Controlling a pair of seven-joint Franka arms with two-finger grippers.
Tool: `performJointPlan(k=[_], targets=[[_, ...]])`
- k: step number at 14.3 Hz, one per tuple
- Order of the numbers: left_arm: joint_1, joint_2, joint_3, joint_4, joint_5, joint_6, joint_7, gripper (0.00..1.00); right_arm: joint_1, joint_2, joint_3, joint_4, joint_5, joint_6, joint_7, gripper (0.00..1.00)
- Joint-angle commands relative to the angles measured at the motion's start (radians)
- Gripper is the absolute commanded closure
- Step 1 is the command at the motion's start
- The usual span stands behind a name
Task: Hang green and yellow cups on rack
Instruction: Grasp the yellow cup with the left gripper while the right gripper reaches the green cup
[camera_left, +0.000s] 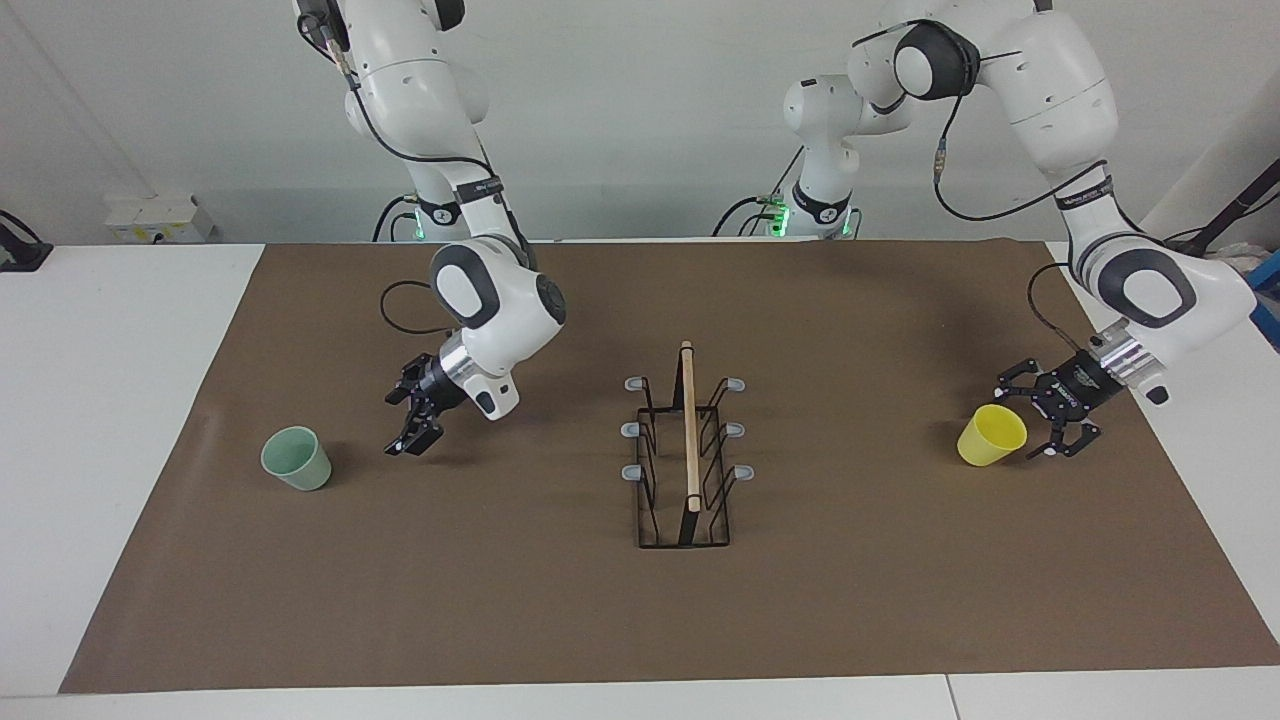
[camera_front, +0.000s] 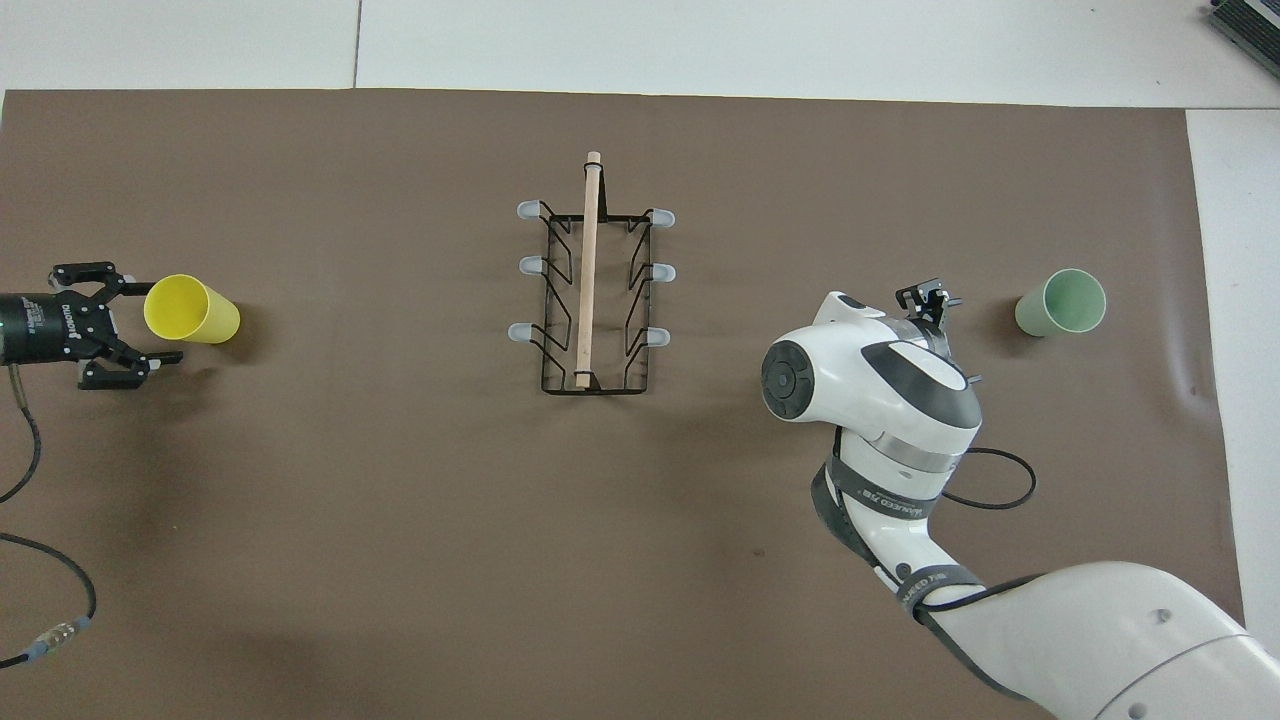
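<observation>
I'm at the reach step, nothing gripped yet. Left gripper has its fingers spread, low over the mat and just beside the yellow cup, coming at its rim from the left arm's end of the table; from the facing camera the cup sits at about 8 o'clock from the tips. I can't tell whether a finger is touching the rim. Right gripper is also spread wide, hanging over bare mat near the green cup, which lies at roughly 8 o'clock from it, with a clear gap between them.

Both cups stand mouth-up on the brown mat, one toward each arm's end, well apart from the rack in the middle. All six grey pegs look bare, so no hanging is done.

My guess for the next move: slide each gripper in so the cup wall sits between the fingers, then close. The tapered plastic could slip or tip if I nudge the rim first. Afterwards the cups need turning over to go on a peg.
</observation>
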Motion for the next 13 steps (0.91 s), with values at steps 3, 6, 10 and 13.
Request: performJointPlan(k=[3,6,10,13], targets=[[-0.078,-0.030,0.003,-0.085,-0.064,0.134,-0.047,0.00,-0.037,0.029,-0.001,-0.051,-0.168,0.034,0.043,0.00],[-0.106,-0.026,0.000,-0.082,-0.064,0.155,-0.036,0.00,-0.071,0.027,-0.001,-0.079,-0.263,0.077,0.046,0.00],[-0.124,-0.019,-0.002,-0.073,-0.062,0.183,-0.012,0.11,-0.152,0.029,-0.001,-0.090,-0.334,0.112,0.074,0.00],[-0.132,-0.024,-0.004,-0.065,-0.061,0.206,0.033,0.69,-0.198,0.024,-0.001,-0.140,-0.435,0.139,0.169,0.00]])
